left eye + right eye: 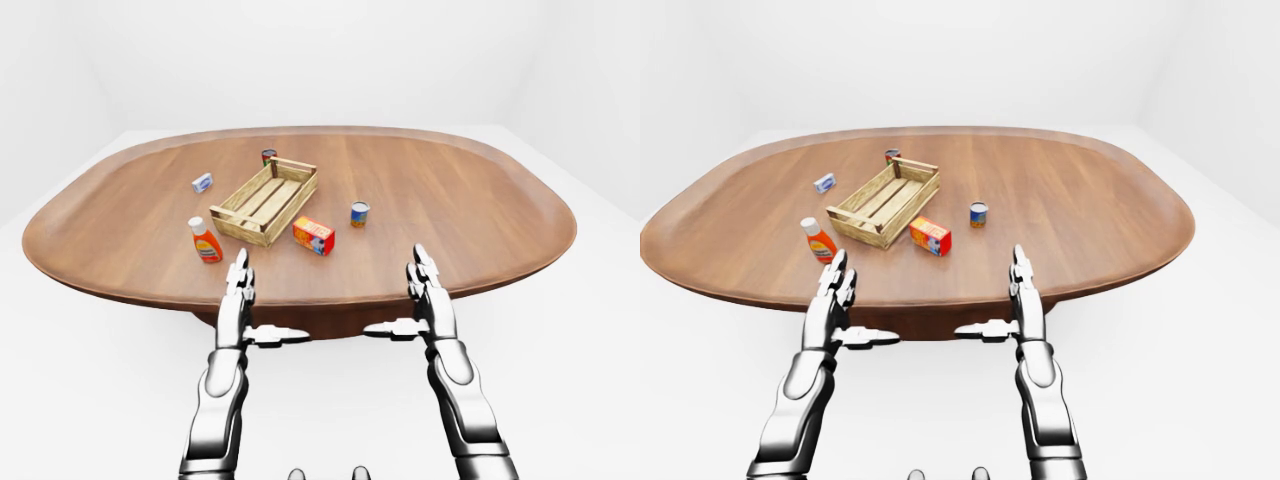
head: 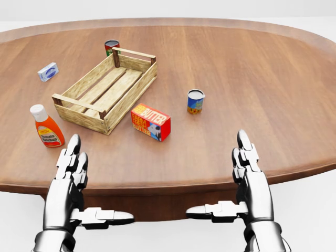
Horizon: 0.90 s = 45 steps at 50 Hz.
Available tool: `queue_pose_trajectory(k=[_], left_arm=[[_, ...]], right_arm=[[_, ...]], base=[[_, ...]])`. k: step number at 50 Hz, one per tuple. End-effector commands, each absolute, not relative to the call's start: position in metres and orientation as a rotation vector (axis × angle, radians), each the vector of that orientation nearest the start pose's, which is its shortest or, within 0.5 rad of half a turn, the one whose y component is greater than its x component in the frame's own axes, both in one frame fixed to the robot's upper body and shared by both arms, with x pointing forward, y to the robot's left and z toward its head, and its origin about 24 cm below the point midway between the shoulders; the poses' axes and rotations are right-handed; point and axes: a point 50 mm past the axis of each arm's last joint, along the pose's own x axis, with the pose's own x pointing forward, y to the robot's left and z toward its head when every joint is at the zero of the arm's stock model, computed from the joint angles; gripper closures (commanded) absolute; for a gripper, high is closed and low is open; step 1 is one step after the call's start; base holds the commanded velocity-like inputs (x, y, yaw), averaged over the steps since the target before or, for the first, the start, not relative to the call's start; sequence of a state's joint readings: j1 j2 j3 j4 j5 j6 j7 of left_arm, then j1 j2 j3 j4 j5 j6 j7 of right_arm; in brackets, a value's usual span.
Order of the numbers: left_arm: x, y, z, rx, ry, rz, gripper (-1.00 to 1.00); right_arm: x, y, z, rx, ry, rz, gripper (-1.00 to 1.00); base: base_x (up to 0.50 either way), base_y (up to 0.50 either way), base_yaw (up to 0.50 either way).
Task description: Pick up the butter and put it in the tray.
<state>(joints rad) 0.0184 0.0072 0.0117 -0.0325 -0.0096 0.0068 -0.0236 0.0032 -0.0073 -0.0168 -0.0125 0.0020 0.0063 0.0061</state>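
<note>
The butter (image 2: 150, 122) is a red and orange box lettered BUTTER, lying on the brown oval table (image 2: 252, 68) just right of the tray's near corner. The tray (image 2: 106, 88) is an open wooden slatted crate with nothing in it. My left hand (image 2: 79, 184) hovers open at the table's near edge, below and left of the butter, thumb pointing right. My right hand (image 2: 241, 181) is open too, below and right of the butter, thumb pointing left. Neither hand touches anything.
An orange bottle with a white cap (image 2: 46, 126) stands left of the tray. A small blue and white box (image 2: 48, 71) lies at the upper left, a dark can (image 2: 111, 47) stands behind the tray, and a blue can (image 2: 195, 101) stands right of the butter.
</note>
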Motion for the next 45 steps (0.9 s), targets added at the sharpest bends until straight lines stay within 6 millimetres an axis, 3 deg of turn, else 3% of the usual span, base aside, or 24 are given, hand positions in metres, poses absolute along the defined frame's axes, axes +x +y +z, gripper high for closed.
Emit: queue_pose_trajectory(k=[1, 9, 17, 23, 28, 32, 38, 45], left_arm=[[0.239, 0.161, 0.057, -0.009, -0.043, -0.022, -1.0], [0.23, 0.163, 0.066, -0.014, -0.057, -0.039, -1.0], [0.211, 0.175, 0.102, -0.037, -0.214, -0.035, -1.0], [0.203, 0.179, 0.115, -0.038, -0.271, -0.029, -1.0], [0.189, 0.185, 0.135, -0.036, -0.359, -0.022, -1.0], [0.185, 0.187, 0.139, -0.032, -0.379, -0.024, -1.0], [0.183, 0.19, 0.143, -0.034, -0.401, -0.015, -1.0], [0.179, 0.192, 0.147, -0.033, -0.419, -0.011, -1.0]], right_arm=[[0.249, -0.161, 0.052, -0.011, -0.021, -0.032, -0.98], [0.238, -0.158, 0.07, -0.067, -0.075, -0.035, -0.98], [0.216, -0.151, 0.107, -0.119, -0.228, -0.027, -0.98], [0.207, -0.151, 0.119, -0.112, -0.282, -0.03, -0.98], [0.187, -0.149, 0.145, -0.061, -0.392, -0.062, -0.98], [0.176, -0.147, 0.156, -0.064, -0.439, -0.061, -0.98], [0.165, -0.144, 0.165, -0.077, -0.476, -0.039, -0.98], [0.165, -0.139, 0.163, -0.13, -0.467, -0.02, -0.98]], base=[[0.0, 0.0, 0.0], [0.0, 0.0, 0.0], [0.0, 0.0, 0.0], [0.0, 0.0, 0.0], [0.0, 0.0, 0.0], [0.0, 0.0, 0.0], [0.0, 0.0, 0.0], [0.0, 0.0, 0.0]])
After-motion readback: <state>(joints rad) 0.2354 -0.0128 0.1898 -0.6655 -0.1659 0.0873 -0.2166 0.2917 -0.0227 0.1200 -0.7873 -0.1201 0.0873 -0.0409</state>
